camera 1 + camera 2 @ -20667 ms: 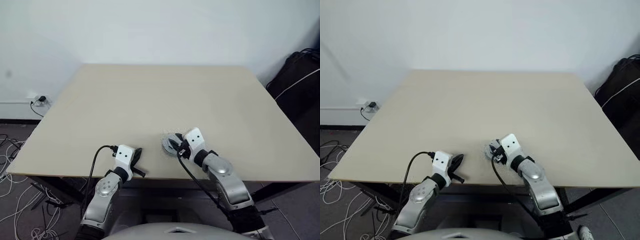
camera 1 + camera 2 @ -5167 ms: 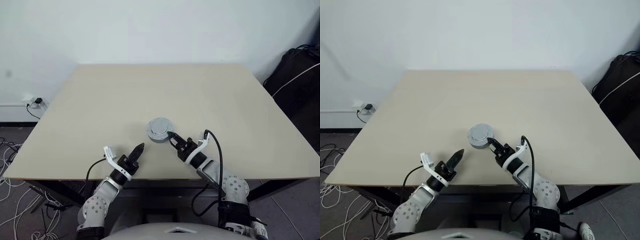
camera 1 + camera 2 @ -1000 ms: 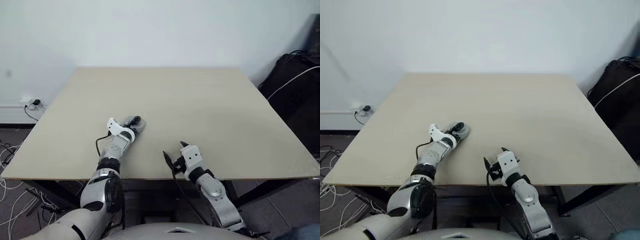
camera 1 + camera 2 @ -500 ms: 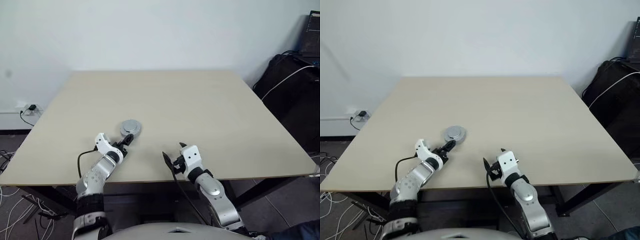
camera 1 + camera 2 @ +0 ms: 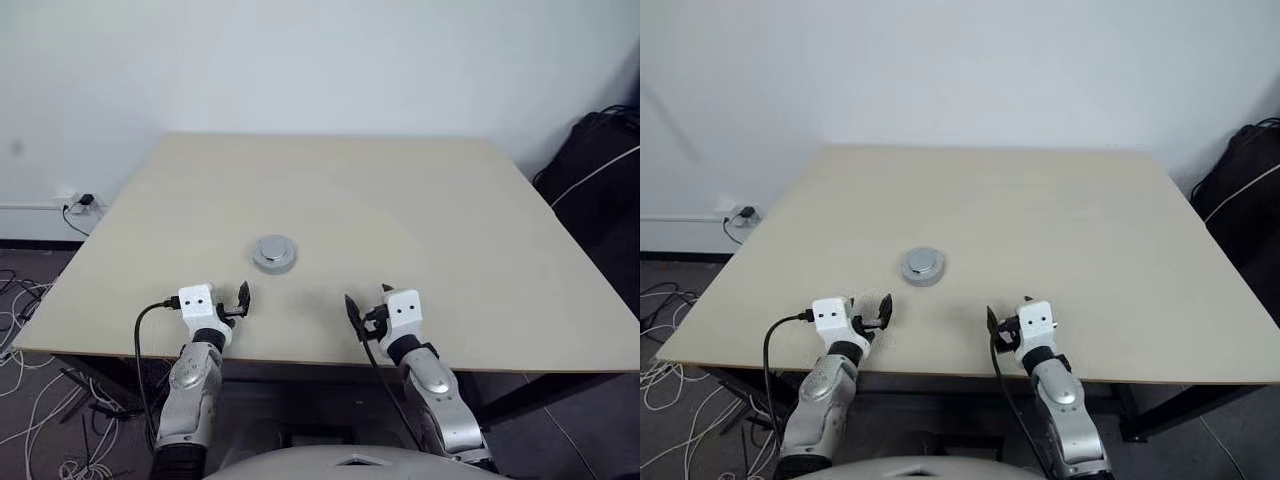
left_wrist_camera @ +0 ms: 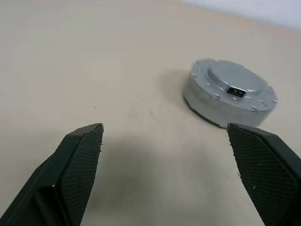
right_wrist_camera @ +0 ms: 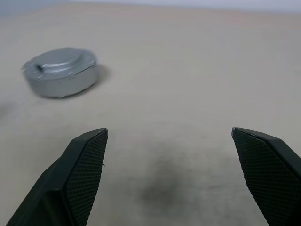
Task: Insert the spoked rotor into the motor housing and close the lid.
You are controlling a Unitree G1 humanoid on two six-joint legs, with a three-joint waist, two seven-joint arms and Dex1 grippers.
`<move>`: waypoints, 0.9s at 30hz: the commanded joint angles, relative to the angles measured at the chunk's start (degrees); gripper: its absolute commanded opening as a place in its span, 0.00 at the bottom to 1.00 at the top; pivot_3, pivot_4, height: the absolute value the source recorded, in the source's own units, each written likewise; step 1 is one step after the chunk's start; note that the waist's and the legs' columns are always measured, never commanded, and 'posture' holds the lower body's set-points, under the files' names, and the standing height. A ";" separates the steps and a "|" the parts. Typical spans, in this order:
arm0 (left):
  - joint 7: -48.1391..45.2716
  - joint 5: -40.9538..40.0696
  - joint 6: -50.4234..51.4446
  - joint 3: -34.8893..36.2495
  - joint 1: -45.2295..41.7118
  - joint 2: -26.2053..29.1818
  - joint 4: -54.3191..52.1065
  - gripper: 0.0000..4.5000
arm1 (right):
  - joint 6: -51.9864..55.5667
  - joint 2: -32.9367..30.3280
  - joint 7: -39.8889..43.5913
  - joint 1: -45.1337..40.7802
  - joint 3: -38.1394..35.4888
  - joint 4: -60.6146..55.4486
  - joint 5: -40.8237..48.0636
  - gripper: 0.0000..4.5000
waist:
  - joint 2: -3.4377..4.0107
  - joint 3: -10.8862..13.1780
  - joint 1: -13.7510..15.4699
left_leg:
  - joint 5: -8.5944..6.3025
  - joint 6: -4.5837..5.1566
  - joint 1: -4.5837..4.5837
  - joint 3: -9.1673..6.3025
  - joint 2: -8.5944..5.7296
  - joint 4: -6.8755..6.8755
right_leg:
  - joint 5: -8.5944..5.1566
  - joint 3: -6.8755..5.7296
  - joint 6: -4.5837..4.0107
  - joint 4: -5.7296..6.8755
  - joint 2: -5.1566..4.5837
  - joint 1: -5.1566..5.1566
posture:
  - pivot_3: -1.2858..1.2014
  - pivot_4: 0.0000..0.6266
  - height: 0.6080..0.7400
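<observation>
grippers point(image 5: 243, 296) point(image 5: 366, 308) level, spread – housing point(image 5: 274, 252) apart

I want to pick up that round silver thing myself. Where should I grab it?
Probably from above, pinching its straight side wall across the middle. The motor housing lies flat on the table with the lid closed on top; the top is broad and its hub low, so only the round wall offers opposite sides to squeeze.

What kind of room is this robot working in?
Probably an office or small lab: a plain beige table against a bare white wall, loose cables on the floor by a wall socket, a black bag alongside.
</observation>
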 commanded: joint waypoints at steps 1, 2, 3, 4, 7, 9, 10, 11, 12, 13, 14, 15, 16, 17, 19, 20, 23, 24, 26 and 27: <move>5.54 9.36 -11.51 -2.63 -0.81 0.49 3.14 0.99 | -4.31 0.72 -3.31 0.28 -1.58 -0.96 -1.75 1.00 | 0.00 0.00 0.20 | 0.00 0.00 -0.04 0.00 0.00 0.00 | 0.02 0.00 0.04 0.00 0.00 -0.04 | 0.52 0.00 1.00; 6.24 10.66 -13.14 -3.13 -0.93 0.62 4.26 0.99 | -5.26 0.95 -4.61 0.53 -1.98 -0.92 -2.41 1.00 | 0.02 0.00 0.24 | 0.00 0.00 -0.08 0.00 0.00 0.00 | 0.06 -0.01 0.12 0.01 0.01 -0.09 | 0.52 0.00 1.00; 6.83 11.42 -14.35 -3.42 -1.08 0.63 5.18 0.99 | -6.13 1.19 -6.00 0.74 -2.38 -0.87 -3.19 1.00 | 0.03 0.01 0.26 | 0.00 0.00 -0.10 0.00 0.00 0.00 | 0.15 -0.02 0.27 0.01 0.01 -0.12 | 0.52 0.00 1.00; 7.38 11.97 -15.41 -3.58 -1.28 0.61 5.98 0.99 | -6.90 1.44 -7.40 0.89 -2.81 -0.75 -3.98 1.00 | 0.05 0.01 0.27 | 0.00 0.01 -0.11 0.00 0.00 0.00 | 0.15 -0.04 0.27 0.02 0.01 -0.14 | 0.52 0.00 1.00; 7.23 13.28 -17.58 -4.81 -1.85 0.94 8.02 0.99 | -10.15 2.44 -13.82 1.48 -5.04 0.66 -7.51 1.00 | 0.07 0.03 0.25 | 0.00 0.01 -0.19 0.00 0.00 0.00 | 0.15 -0.07 0.29 0.04 0.01 -0.21 | 0.52 0.00 1.00; 6.68 13.68 -18.74 -5.51 -2.18 1.14 8.98 0.99 | -12.34 2.93 -17.17 1.86 -6.31 2.19 -9.08 1.00 | 0.10 0.04 0.24 | 0.00 0.01 -0.22 0.00 0.00 0.01 | 0.15 -0.08 0.29 0.03 0.01 -0.23 | 0.52 0.00 1.00; 6.39 13.50 -19.11 -5.68 -2.28 1.13 9.27 0.99 | -13.20 3.16 -18.32 2.00 -6.74 2.82 -9.49 1.00 | 0.10 0.04 0.22 | 0.00 0.02 -0.23 0.00 -0.01 0.02 | 0.15 -0.09 0.30 0.03 0.01 -0.24 | 0.52 0.00 1.00; 5.89 13.04 -19.27 -5.82 -2.31 1.06 9.41 0.99 | -13.93 3.33 -18.74 2.24 -7.01 3.33 -9.39 1.00 | 0.10 0.05 0.20 | 0.00 0.02 -0.23 0.00 -0.01 0.02 | 0.15 -0.10 0.30 0.03 0.01 -0.23 | 0.52 0.00 1.00; 5.31 12.54 -19.26 -5.93 -2.34 1.05 9.49 0.99 | -14.56 3.58 -18.96 2.68 -7.19 3.63 -9.17 1.00 | 0.12 0.06 0.17 | 0.00 0.03 -0.24 0.00 -0.02 0.03 | 0.15 -0.10 0.30 0.03 0.01 -0.24 | 0.52 0.00 1.00; 4.97 12.13 -19.15 -5.92 -2.36 1.00 9.55 0.99 | -14.99 3.74 -18.91 3.04 -7.23 3.85 -8.93 1.00 | 0.12 0.06 0.15 | 0.00 0.04 -0.25 0.00 -0.02 0.03 | 0.15 -0.10 0.30 0.03 0.01 -0.25 | 0.52 0.00 1.00; 4.71 11.78 -18.96 -5.87 -2.36 0.92 9.57 0.99 | -15.41 3.87 -18.83 3.36 -7.20 4.07 -8.80 1.00 | 0.12 0.06 0.12 | 0.00 0.04 -0.25 -0.01 -0.01 0.03 | 0.14 -0.10 0.30 0.03 0.02 -0.26 | 0.52 0.00 1.00; 4.52 11.53 -18.81 -5.77 -2.40 0.90 9.57 0.99 | -15.68 4.00 -18.82 3.49 -7.15 4.25 -8.83 1.00 | 0.15 0.07 0.08 | -0.01 0.04 -0.25 -0.01 -0.01 0.03 | 0.14 -0.10 0.30 0.04 0.02 -0.27 | 0.52 0.00 1.00; 4.24 11.38 -18.81 -5.72 -2.49 0.95 9.64 0.99 | -16.05 4.19 -18.43 3.70 -7.02 4.39 -8.45 1.00 | 0.18 0.09 -0.01 | 0.00 0.05 -0.25 -0.01 -0.01 0.03 | 0.13 -0.10 0.30 0.04 0.02 -0.27 | 0.52 0.00 1.00; 4.08 11.32 -18.83 -5.69 -2.62 1.00 9.74 0.99 | -16.26 4.48 -18.19 3.83 -7.02 4.51 -7.97 1.00 | 0.20 0.10 -0.10 | 0.00 0.05 -0.26 -0.01 -0.01 0.03 | 0.13 -0.10 0.30 0.05 0.02 -0.27 | 0.52 0.00 1.00; 3.93 11.35 -18.86 -5.67 -2.94 1.02 10.03 0.99 | -16.60 4.89 -17.95 3.79 -7.35 4.87 -7.16 1.00 | 0.21 0.10 -0.21 | 0.00 0.06 -0.26 -0.01 -0.01 0.04 | 0.13 -0.10 0.30 0.06 0.02 -0.27 | 0.52 0.00 1.00; 3.89 11.40 -18.89 -5.68 -3.08 1.00 10.18 0.99 | -16.73 5.03 -17.90 3.67 -7.61 5.07 -6.82 1.00 | 0.21 0.10 -0.22 | 0.01 0.06 -0.26 -0.01 -0.01 0.05 | 0.13 -0.10 0.30 0.06 0.02 -0.25 | 0.52 0.00 1.00; 3.68 11.12 -18.85 -5.67 -3.31 0.81 10.04 0.99 | -16.87 5.06 -17.64 3.48 -7.93 5.31 -6.25 1.00 | 0.21 0.10 -0.24 | 0.00 0.08 -0.26 -0.01 -0.01 0.07 | 0.13 -0.10 0.30 0.05 0.02 -0.24 | 0.52 0.00 1.00; 3.67 10.98 -18.83 -5.63 -3.36 0.72 9.96 0.99 | -16.89 5.01 -17.51 3.45 -7.93 5.33 -6.16 1.00 | 0.21 0.10 -0.25 | 0.00 0.08 -0.26 -0.01 -0.01 0.07 | 0.13 -0.11 0.31 0.05 0.02 -0.24 | 0.52 0.00 1.00; 3.70 10.77 -18.80 -5.52 -3.39 0.58 9.85 0.99 | -16.99 4.92 -17.24 3.39 -8.06 5.44 -5.93 1.00 | 0.21 0.10 -0.23 | 0.00 0.09 -0.26 -0.01 -0.02 0.07 | 0.14 -0.10 0.32 0.05 0.02 -0.24 | 0.52 0.00 1.00; 3.71 10.69 -18.79 -5.47 -3.42 0.56 9.89 0.99 | -17.06 4.87 -17.14 3.32 -8.18 5.57 -5.84 1.00 | 0.21 0.10 -0.23 | 0.00 0.09 -0.26 -0.01 -0.01 0.07 | 0.14 -0.11 0.32 0.05 0.02 -0.25 | 0.52 0.00 1.00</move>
